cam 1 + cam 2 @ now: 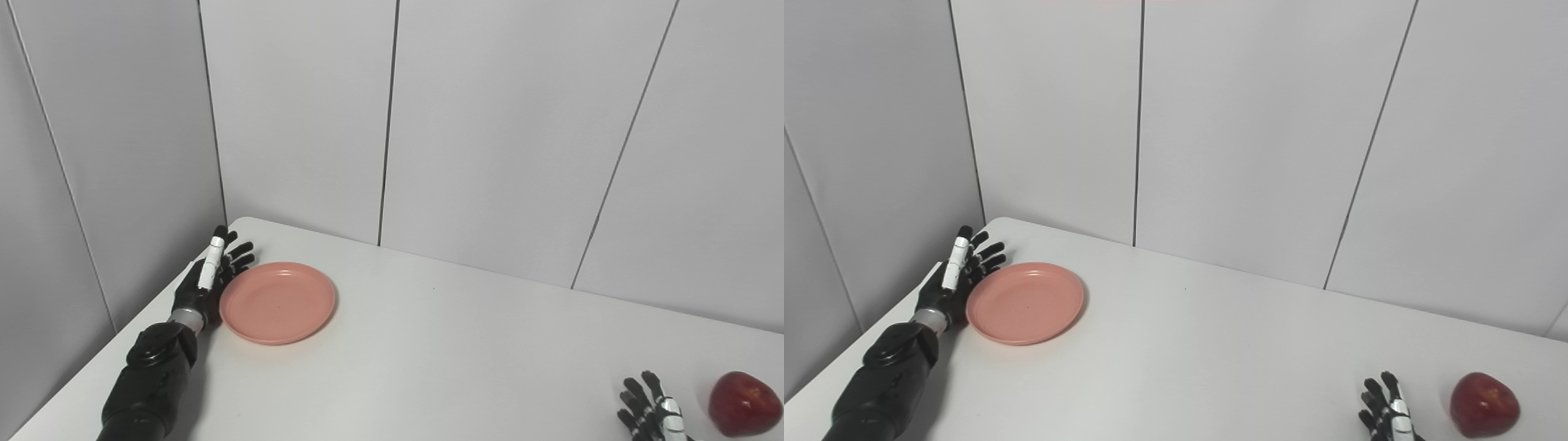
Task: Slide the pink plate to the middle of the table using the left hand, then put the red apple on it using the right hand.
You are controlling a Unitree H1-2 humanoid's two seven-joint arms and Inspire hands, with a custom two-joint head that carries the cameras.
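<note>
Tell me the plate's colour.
Plain salmon pink plate, no pattern; clearest in the left eye view.

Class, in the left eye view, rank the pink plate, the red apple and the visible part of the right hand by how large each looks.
1. Plate
2. Apple
3. Right hand: cropped, and looks close to the apple, so this order is unsure.

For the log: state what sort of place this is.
Probably a lab test booth, not a home: a bare white table closed in by plain grey wall panels, with only a pink plate, a red apple and two open robot hands, left robot hand and right robot hand.
</note>
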